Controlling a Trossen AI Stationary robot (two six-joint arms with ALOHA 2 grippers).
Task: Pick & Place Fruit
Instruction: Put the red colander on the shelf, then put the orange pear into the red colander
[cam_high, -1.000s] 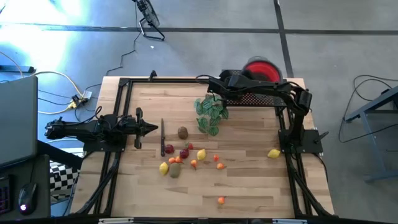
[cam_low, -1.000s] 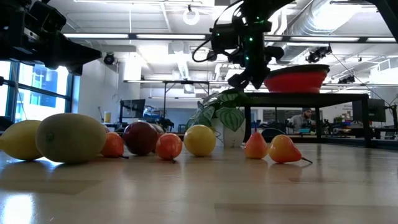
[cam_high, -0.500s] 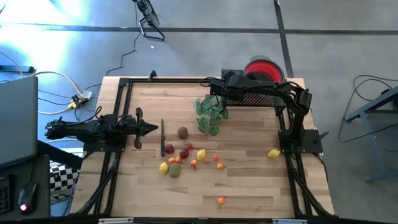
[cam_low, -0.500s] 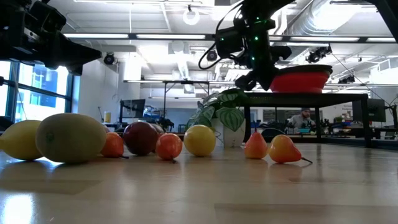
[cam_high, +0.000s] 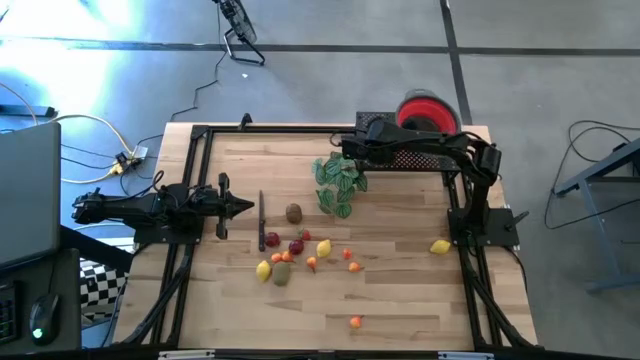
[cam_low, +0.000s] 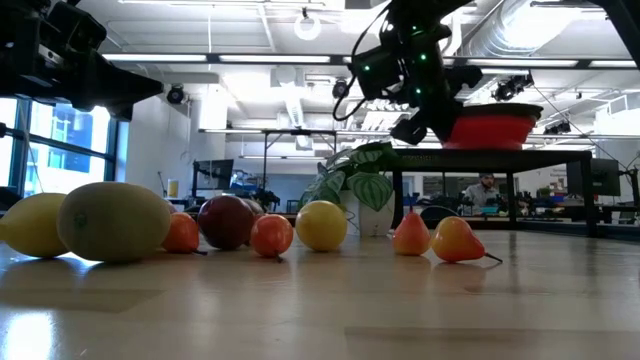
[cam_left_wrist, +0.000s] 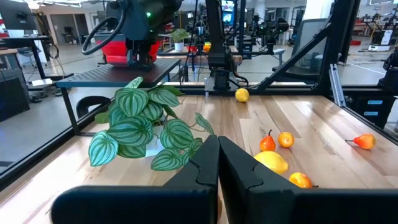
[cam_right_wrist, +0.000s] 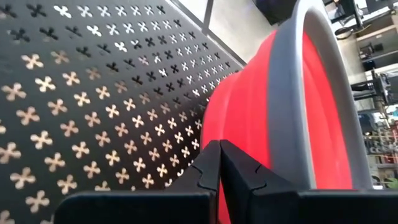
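High view: the toy fruit (cam_high: 300, 255) lies scattered on the wooden table (cam_high: 400, 310), most of it clustered near the middle, one lemon (cam_high: 440, 247) beside the right arm's base and one small orange piece (cam_high: 355, 321) toward the near edge. The red bowl (cam_high: 428, 110) sits on a black perforated shelf (cam_high: 420, 157) at the far edge; no fruit is visible in it. The right gripper (cam_high: 352, 152) reaches along that shelf above the leafy plant sprig (cam_high: 338, 180). The left gripper (cam_high: 245, 207) waits at the table's left side.

Low view: a row of lemons, a dark red piece and orange pieces rests on the tabletop; the bowl stands raised on the shelf behind them, beside the right arm.

Left wrist view: the left fingers (cam_left_wrist: 236, 165) are pressed together, holding nothing.

Right wrist view: the right fingers (cam_right_wrist: 239, 171) are likewise closed and empty, just in front of the bowl's red wall.

Progress, as a judgement: no fruit appears placed yet; every piece remains to be moved.
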